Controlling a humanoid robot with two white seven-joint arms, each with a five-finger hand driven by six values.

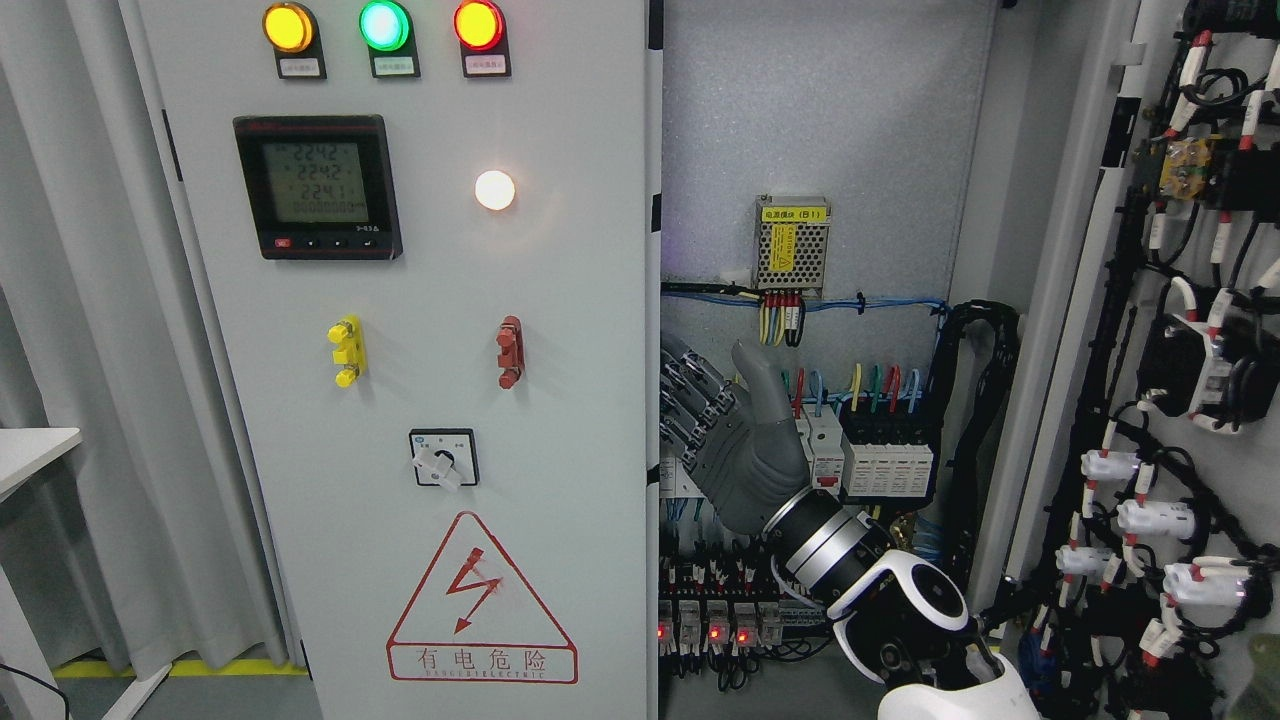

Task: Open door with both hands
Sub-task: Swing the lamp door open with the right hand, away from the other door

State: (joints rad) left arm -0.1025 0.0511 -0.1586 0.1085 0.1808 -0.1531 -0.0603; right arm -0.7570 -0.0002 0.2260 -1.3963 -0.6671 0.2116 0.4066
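The right hand [735, 435], entering from lower right, extends its fingers [690, 400] to the left door [400, 360] edge at centre frame. Three indicator lamps [383, 27] glow along the door's top.

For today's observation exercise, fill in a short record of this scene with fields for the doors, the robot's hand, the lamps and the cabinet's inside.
left door: ajar, grey, with a meter and warning triangle
right door: swung open, wiring on its inner face
right hand: fingers extended to the left door's free edge
left hand: not in view
lamps: yellow, green, red, all lit
inside: breakers, coloured wires
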